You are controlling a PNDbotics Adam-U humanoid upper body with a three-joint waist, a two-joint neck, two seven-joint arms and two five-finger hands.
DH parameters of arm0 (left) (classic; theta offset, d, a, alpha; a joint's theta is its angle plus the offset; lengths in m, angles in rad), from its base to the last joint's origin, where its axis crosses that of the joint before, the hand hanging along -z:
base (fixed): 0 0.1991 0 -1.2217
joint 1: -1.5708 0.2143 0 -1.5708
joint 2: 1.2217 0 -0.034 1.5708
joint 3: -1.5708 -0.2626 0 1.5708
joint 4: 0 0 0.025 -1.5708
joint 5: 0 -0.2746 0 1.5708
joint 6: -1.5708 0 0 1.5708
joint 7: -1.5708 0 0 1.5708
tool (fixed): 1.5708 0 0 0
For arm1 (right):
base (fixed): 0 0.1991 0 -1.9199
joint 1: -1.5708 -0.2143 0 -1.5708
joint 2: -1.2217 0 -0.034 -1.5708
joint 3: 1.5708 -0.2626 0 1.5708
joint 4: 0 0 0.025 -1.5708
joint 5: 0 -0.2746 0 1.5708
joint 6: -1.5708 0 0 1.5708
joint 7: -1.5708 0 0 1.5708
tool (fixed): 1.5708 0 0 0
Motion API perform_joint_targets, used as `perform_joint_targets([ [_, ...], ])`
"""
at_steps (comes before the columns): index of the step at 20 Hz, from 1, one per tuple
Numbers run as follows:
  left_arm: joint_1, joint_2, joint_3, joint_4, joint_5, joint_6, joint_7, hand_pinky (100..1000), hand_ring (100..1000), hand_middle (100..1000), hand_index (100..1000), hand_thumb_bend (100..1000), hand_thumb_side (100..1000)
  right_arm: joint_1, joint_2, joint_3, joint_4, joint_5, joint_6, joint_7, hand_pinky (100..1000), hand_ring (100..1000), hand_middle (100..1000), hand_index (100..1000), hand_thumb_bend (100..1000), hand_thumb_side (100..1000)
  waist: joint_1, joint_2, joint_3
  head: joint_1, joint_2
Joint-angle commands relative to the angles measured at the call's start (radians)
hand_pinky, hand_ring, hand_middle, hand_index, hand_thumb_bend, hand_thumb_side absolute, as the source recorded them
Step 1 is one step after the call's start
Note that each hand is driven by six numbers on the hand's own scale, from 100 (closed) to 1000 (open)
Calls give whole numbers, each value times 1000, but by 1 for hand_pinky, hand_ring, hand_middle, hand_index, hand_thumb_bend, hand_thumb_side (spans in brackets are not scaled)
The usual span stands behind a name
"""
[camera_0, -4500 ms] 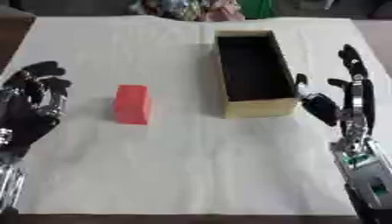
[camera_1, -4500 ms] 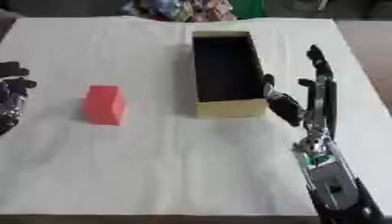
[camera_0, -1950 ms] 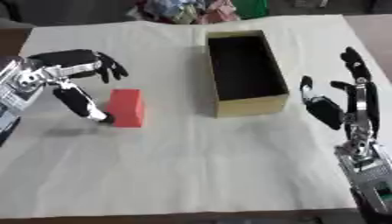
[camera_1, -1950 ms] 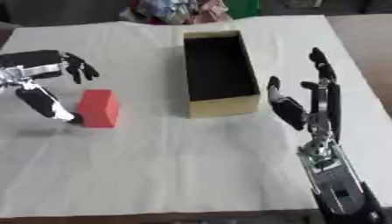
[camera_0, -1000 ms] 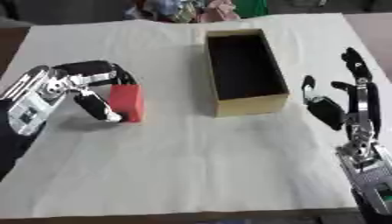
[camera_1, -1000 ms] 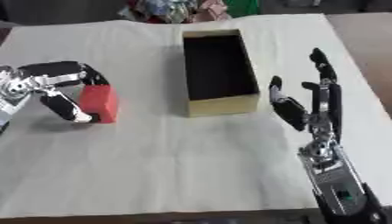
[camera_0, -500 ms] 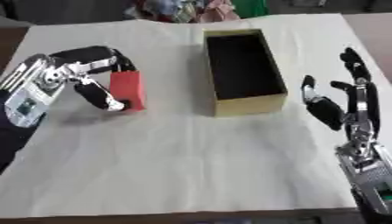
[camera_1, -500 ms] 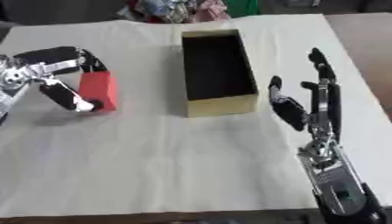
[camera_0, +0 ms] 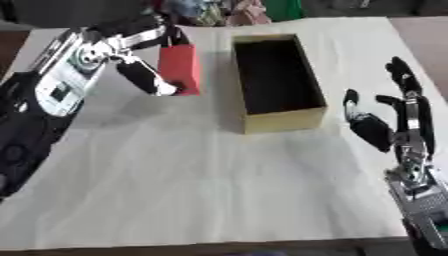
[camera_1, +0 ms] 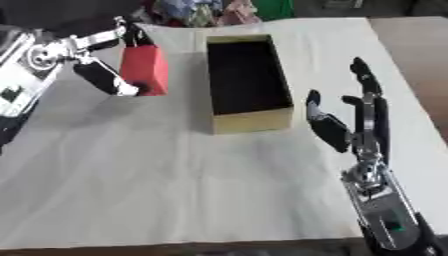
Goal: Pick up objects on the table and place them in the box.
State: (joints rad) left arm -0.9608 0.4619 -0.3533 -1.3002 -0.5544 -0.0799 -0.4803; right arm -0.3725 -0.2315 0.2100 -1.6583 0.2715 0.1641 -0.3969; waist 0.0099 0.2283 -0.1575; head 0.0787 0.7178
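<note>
Pale cloth covers most of the counter (camera_0: 219,190); colourful clutter lies along the far edge, too indistinct to name.

Far left: left hand (camera_0: 140,55) comes in from the left side, arm black and silver. Fingers curled over the far top of the red block (camera_0: 179,67), thumb pressed on its near left side. Block pinched between them. It appears lifted clear of the cloth, tilted slightly, a shadow under it on the counter. Judgement: block is in carry, hanging just left of the box, not yet above the opening. The grip across opposite sides leaves the bottom free, which suits lowering it straight in.

Centre: open yellow cardboard box (camera_0: 282,116), long and narrow, long axis running near to far. Dark interior, nothing visible inside. Near end wall faces the camera. Block needs to travel right and clear the left wall before release; a clipped rim looks like the main risk, since the box is narrow.

Right: right hand (camera_1: 337,127) held upright over the counter just beside the box's near right corner, not touching it. Fingers straight, pointing toward the far edge, thumb spread toward the box. Holds nothing. Judgement: parked idle, out of the block's path.
</note>
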Motion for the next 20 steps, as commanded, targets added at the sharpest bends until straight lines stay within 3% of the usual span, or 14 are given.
perform_joint_targets([
  [1,-47,-41,17,38,-3,-23,32,837,583,460,745,301,182,-24,4,12,-11,-2,-6,17,762,1000,918,1000,202,100,-4,-13,-12,15,-16],
  [9,-78,-134,9,110,-62,-122,65,851,638,615,803,402,159,-59,34,41,-13,-6,-16,53,763,1000,919,1000,196,100,-17,3,-62,37,-38],
  [16,-61,-160,-3,135,-99,-197,60,864,707,741,847,451,159,-69,44,46,-12,-8,-20,60,763,1000,918,1000,189,100,-19,11,-73,36,-43],
  [18,-58,-160,-9,131,-108,-213,53,881,756,823,901,551,164,-68,44,45,-12,-9,-20,59,762,1000,917,1000,178,100,-18,12,-73,36,-43],
  [20,-56,-158,-13,125,-114,-228,39,903,792,874,936,567,155,-67,44,45,-11,-10,-20,57,762,1000,917,1000,176,100,-17,12,-73,35,-43],
])
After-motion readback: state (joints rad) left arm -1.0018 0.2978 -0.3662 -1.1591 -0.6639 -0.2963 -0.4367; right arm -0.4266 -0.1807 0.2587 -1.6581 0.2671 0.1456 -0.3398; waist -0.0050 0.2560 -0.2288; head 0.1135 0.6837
